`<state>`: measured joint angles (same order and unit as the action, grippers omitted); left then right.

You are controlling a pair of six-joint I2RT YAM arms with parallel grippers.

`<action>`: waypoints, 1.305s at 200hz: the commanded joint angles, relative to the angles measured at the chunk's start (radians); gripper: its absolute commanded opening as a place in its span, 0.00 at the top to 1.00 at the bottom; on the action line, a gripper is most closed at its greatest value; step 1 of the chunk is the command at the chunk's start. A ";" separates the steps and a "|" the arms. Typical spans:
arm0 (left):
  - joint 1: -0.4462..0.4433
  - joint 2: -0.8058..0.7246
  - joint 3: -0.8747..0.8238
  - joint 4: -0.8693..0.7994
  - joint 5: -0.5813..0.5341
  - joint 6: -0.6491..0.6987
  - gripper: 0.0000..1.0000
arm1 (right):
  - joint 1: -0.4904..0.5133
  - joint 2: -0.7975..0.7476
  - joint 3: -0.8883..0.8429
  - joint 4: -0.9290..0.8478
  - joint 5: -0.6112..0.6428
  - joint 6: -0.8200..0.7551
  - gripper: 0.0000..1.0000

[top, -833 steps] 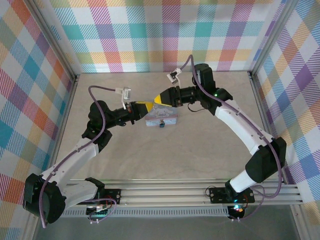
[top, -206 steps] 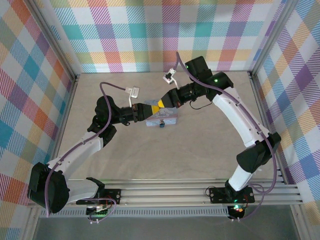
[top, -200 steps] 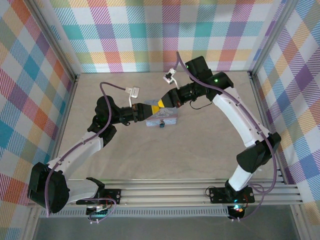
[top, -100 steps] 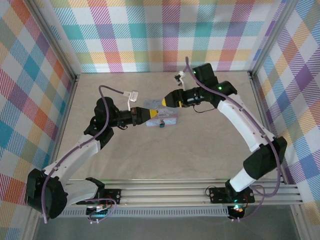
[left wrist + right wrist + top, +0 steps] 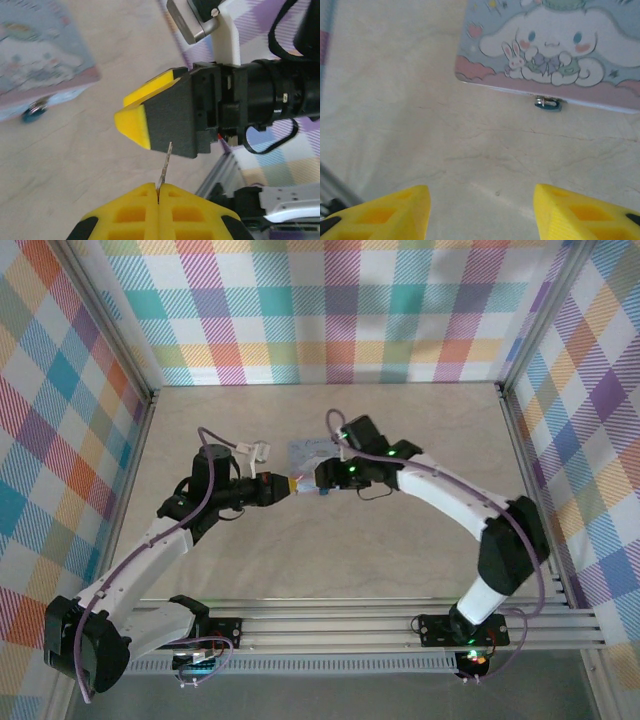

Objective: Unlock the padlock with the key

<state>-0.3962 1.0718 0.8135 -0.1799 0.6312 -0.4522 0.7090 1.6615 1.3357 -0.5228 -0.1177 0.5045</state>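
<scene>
A thin metal key (image 5: 165, 164) sticks out from between the yellow fingertips of my left gripper (image 5: 158, 186), which is shut on it. The key's tip sits just under one black-and-yellow finger (image 5: 150, 117) of the right gripper. The padlock (image 5: 548, 103), a tiny dark bluish lock, hangs at the front edge of the tin box. It also shows as the padlock (image 5: 31, 112) to the left of the key, well apart from it. My right gripper (image 5: 480, 210) stands open over bare table, short of the padlock. From above, the left gripper (image 5: 283, 486) and right gripper (image 5: 303, 480) nearly meet.
The pastel tin box (image 5: 545, 50) with a cartoon lid lies flat mid-table; from above the tin box (image 5: 305, 451) is partly covered by the right arm. An aluminium rail (image 5: 400, 625) runs along the near edge. Checked walls (image 5: 80, 390) close in three sides.
The right gripper has opened and swung down-left, away from the box top, to face the left gripper. The left gripper has drawn back toward the near left, key still held.
</scene>
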 commanded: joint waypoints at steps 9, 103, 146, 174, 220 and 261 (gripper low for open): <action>0.011 -0.013 0.025 -0.182 -0.131 0.041 1.00 | 0.059 0.114 0.014 0.051 0.184 0.058 0.41; 0.012 -0.035 0.005 -0.239 -0.181 0.012 1.00 | 0.063 0.297 0.022 0.194 0.312 0.046 0.44; 0.013 -0.036 0.001 -0.240 -0.174 0.016 1.00 | 0.062 0.347 0.046 0.184 0.353 0.048 0.45; 0.013 -0.036 0.000 -0.249 -0.172 0.023 1.00 | 0.062 0.366 0.055 0.191 0.358 0.039 0.46; 0.016 -0.034 -0.002 -0.256 -0.174 0.030 1.00 | 0.060 0.412 0.112 0.170 0.356 0.012 0.47; 0.019 -0.033 -0.007 -0.256 -0.170 0.034 1.00 | 0.058 0.432 0.138 0.164 0.360 0.006 0.54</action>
<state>-0.3889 1.0534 0.8143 -0.4179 0.4583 -0.4393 0.7727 2.0705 1.4406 -0.3595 0.2276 0.5312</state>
